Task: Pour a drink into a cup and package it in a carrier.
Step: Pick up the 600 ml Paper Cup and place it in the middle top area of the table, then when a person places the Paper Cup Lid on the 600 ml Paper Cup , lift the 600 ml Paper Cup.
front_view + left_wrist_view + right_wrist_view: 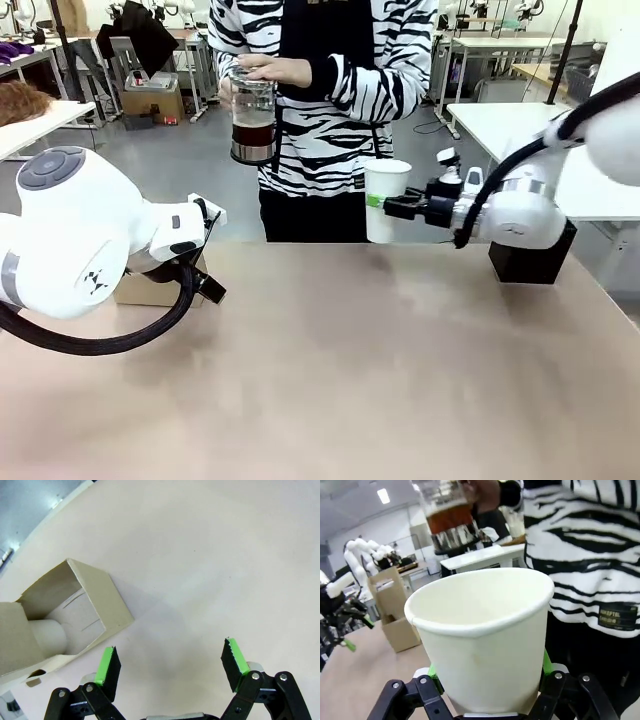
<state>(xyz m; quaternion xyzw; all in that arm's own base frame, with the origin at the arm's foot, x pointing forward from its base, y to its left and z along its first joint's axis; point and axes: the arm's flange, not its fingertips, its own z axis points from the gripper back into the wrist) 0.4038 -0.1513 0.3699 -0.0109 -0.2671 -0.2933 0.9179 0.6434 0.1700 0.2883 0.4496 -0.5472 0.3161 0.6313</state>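
Observation:
My right gripper (381, 205) is shut on the tall white paper cup (387, 180), holding it upright above the table's far edge in front of the person. In the right wrist view the cup (485, 640) looks empty between the gripper's (488, 682) green pads. The person holds a glass pitcher (252, 125) of the dark reddish-brown drink (449, 516) above and left of the cup. The brown cardboard carrier (148, 290) stands at the table's left, partly hidden behind my left arm. My left gripper (171, 664) hangs open beside the carrier (75, 605), nothing between its fingers.
A black box (530, 262) sits at the table's far right behind my right arm. A short white cup (50, 636) shows inside the carrier's compartment. The wide tan tabletop (380, 380) spreads out in front. Other tables stand farther back.

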